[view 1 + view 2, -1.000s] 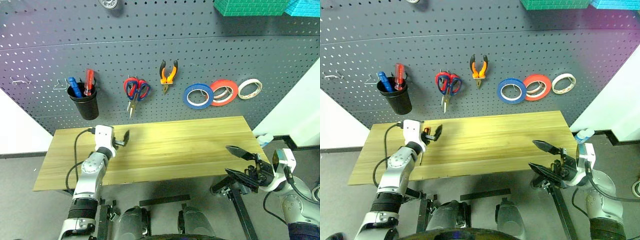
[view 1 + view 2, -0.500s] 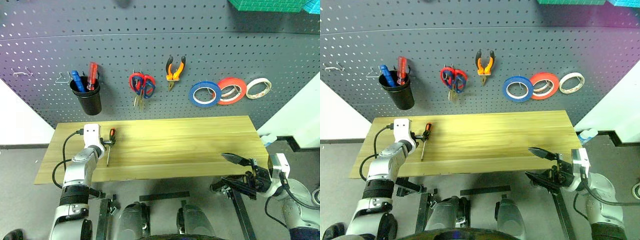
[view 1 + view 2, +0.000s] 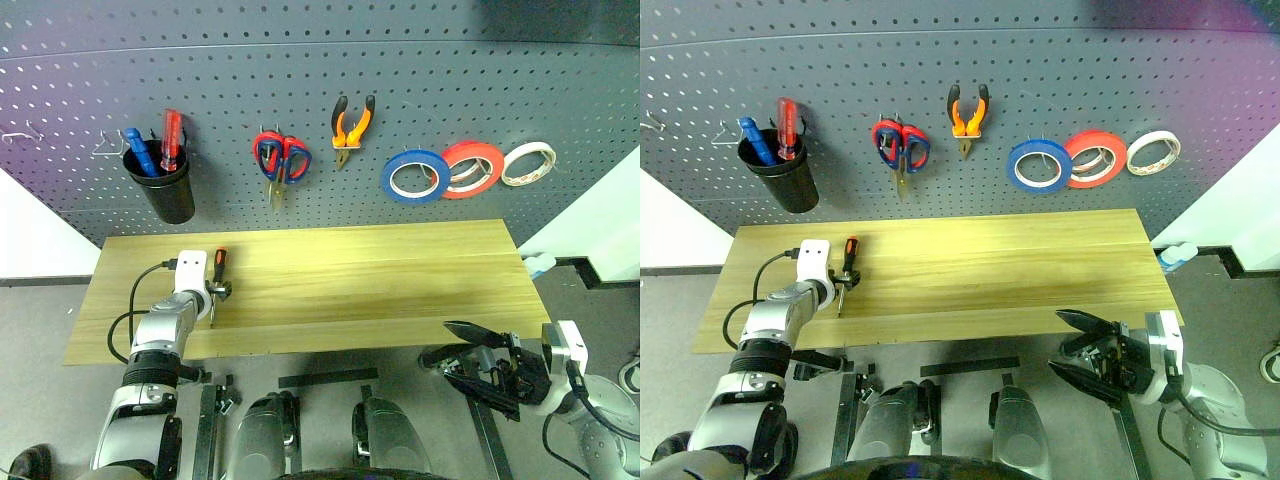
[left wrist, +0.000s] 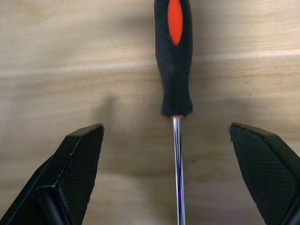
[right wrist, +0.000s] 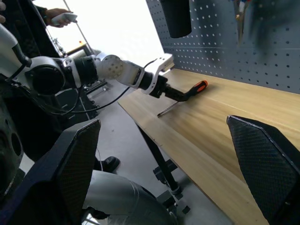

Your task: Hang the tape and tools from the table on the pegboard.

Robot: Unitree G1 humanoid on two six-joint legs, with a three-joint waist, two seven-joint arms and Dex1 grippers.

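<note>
A slim screwdriver (image 3: pixel 218 278) with an orange-and-black handle lies on the left part of the light wood table (image 3: pixel 400 270). My left gripper (image 3: pixel 214 292) is open just above it, one finger on each side of where the shaft (image 4: pixel 177 178) meets the handle, touching nothing. On the dark pegboard (image 3: pixel 450 70) hang the blue tape (image 3: pixel 414 176), the orange-handled pliers (image 3: pixel 353 124) and scissors (image 3: pixel 281 160) with red and blue handles. My right gripper (image 3: pixel 440 342) is open and empty, well above table height by the table's right front edge.
A black cup (image 3: pixel 166 188) on the pegboard holds a red and a blue screwdriver. A red tape ring (image 3: pixel 472 168) and a cream one (image 3: pixel 528 163) hang right of the blue tape. Bare hooks (image 3: pixel 20 135) sit at far left. A person's hand (image 5: pixel 58 16) holds a controller.
The camera has tilted down. My left gripper sank and tipped downward over the screwdriver, which it had hidden. My right gripper barely moved. Both stayed open.
</note>
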